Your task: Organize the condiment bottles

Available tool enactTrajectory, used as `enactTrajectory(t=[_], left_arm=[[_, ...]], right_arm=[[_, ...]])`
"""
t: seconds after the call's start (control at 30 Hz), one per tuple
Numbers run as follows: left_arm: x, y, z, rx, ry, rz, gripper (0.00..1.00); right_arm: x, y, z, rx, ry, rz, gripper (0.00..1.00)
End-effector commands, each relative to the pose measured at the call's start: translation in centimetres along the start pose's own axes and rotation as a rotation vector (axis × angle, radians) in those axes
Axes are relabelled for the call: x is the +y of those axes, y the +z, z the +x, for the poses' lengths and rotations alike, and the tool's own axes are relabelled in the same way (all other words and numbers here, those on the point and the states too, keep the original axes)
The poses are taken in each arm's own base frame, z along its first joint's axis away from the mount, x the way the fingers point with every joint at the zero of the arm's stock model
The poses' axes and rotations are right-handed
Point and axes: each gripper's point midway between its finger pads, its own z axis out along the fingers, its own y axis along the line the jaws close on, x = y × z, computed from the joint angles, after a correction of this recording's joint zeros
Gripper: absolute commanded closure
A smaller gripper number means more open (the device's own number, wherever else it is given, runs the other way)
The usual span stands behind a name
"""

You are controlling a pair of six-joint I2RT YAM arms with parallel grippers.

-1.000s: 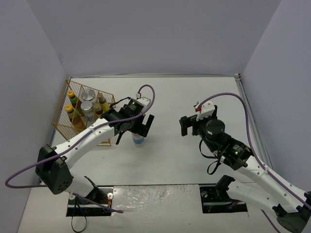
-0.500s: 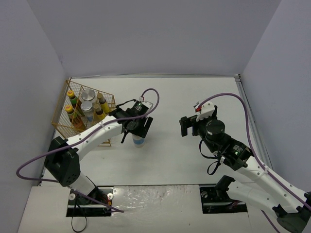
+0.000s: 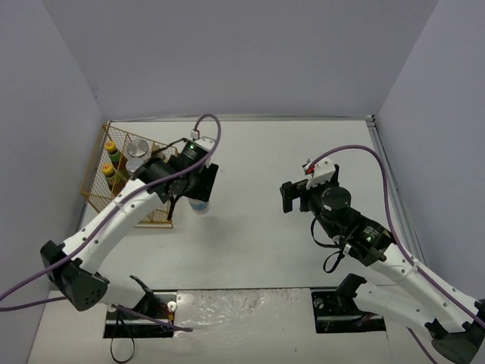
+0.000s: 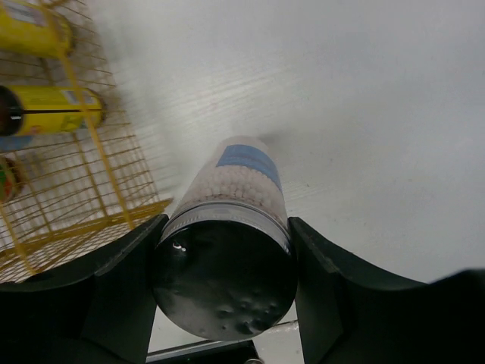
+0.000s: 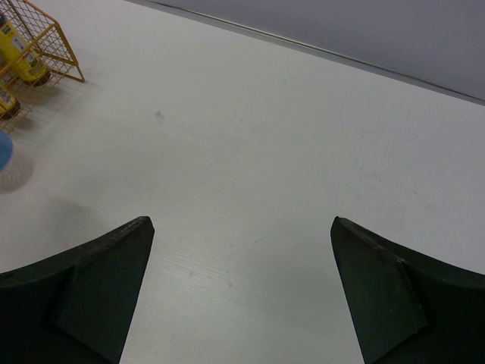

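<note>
Left tool (image 4: 223,277) is being clamped around a dark-lidded jar (image 4: 239,182) beside the wire rack (image 4: 45,189); right tool (image 5: 241,280) is being held with fingers (image 5: 83,288) apart.

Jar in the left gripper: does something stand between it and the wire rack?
Nothing visible does. In the left wrist view the table between the jar and the gold rack is bare; only the rack's own wire wall faces it.
</note>
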Motion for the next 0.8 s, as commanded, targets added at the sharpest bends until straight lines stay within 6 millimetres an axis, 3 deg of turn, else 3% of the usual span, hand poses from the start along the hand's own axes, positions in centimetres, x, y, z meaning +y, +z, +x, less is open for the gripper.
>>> enactTrajectory(t=[0.0, 0.13, 0.3, 0.6, 0.77], left_arm=[[7.5, -7.0, -3.0, -0.173, -0.173, -0.171, 0.96], [13.1, -9.7, -3.7, -0.233, -0.310, -0.283, 0.98], [16.9, -10.2, -3.7, -0.236, -0.403, -0.352, 0.99], [20.2, -7.8, -2.9, -0.197, -0.480, -0.417, 0.99], [21.1, -5.2, -1.7, -0.165, -0.521, -0.427, 0.99]], right_arm=[[-0.5, 0.0, -2.0, -0.070, 0.037, 0.026, 0.00], [-0.5, -0.1, -2.1, -0.076, 0.040, 0.024, 0.00], [-0.5, -0.2, -2.1, -0.077, 0.043, 0.025, 0.00], [-0.6, -0.3, -2.1, -0.080, 0.046, 0.024, 0.00], [-0.5, -0.1, -2.0, -0.074, 0.040, 0.022, 0.00]])
